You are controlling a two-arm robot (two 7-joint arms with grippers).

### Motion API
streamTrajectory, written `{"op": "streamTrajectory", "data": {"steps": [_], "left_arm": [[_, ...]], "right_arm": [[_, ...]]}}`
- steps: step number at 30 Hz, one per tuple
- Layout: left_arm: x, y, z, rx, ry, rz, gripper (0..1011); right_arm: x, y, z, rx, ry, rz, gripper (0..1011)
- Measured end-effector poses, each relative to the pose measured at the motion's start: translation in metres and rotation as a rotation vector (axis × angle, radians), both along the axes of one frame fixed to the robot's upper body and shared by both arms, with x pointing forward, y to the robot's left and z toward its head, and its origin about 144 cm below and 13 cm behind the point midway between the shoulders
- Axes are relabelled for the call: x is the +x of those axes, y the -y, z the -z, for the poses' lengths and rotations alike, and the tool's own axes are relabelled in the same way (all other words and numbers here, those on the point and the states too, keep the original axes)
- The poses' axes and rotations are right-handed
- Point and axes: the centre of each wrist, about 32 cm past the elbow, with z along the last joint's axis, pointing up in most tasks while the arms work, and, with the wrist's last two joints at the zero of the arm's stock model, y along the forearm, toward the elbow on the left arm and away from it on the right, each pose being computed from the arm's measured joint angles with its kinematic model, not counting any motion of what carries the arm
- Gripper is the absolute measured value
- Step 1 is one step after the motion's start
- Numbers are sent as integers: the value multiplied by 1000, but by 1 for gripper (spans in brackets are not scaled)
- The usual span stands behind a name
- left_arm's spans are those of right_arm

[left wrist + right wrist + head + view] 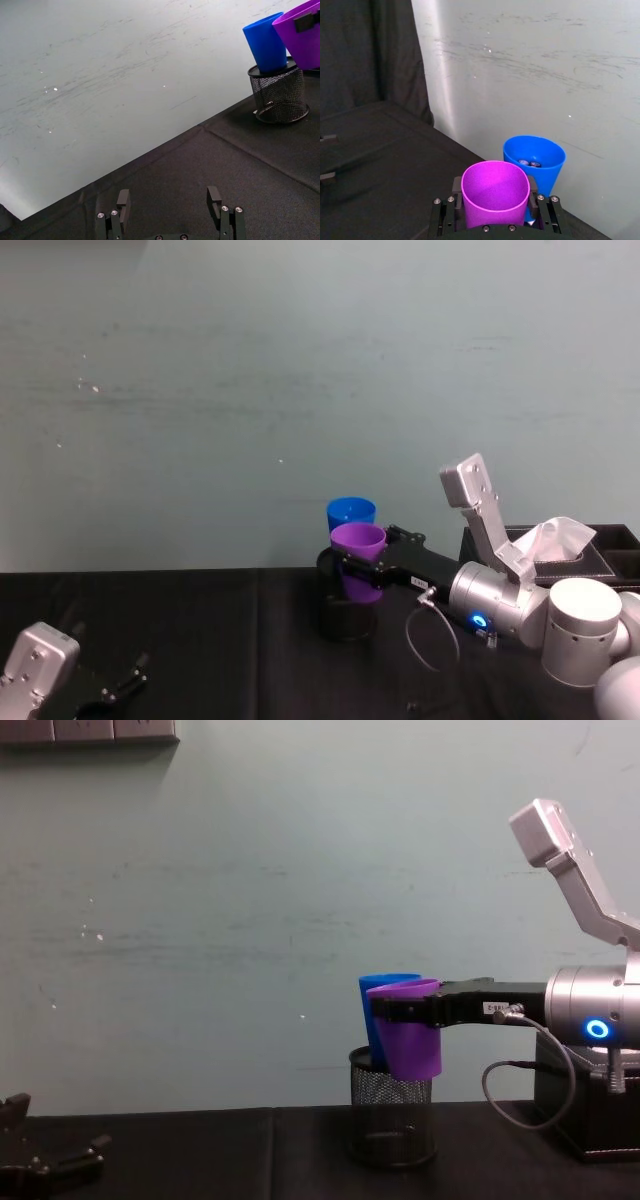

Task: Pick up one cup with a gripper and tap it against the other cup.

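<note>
My right gripper [350,565] is shut on the purple cup [358,550], holding it upright in the air, one finger on each side of its wall. The blue cup [351,510] stands tilted in a black wire-mesh pen holder [345,620] just behind it. In the chest view the purple cup [410,1035] overlaps the blue cup [380,995]; they are touching or a hair apart. The right wrist view looks into the purple cup [495,195], with the blue cup [540,157] right behind its rim. My left gripper [167,197] is parked low at the near left, open and holding nothing.
The black cloth table [200,640] runs up to a pale green wall [300,390]. A black tissue box [560,545] stands at the right, behind my right arm. A grey cable [520,1090] loops under the right wrist.
</note>
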Motion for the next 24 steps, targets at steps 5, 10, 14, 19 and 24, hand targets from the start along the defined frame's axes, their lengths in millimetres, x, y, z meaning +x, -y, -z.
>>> {"op": "streamTrajectory", "data": {"steps": [5, 10, 14, 19, 24], "left_arm": [[0, 0, 0, 0, 0, 0, 1000], [0, 0, 0, 0, 0, 0, 1000], [0, 0, 0, 0, 0, 0, 1000], [0, 0, 0, 0, 0, 0, 1000], [0, 0, 0, 0, 0, 0, 1000]], "right_arm": [[-8, 2, 1, 5, -1, -20, 729], [-18, 6, 1, 13, 1, -39, 729], [-29, 10, 1, 22, 6, -54, 729], [-44, 18, 2, 30, 19, -76, 729], [-61, 24, 8, 31, 35, -103, 729]]}}
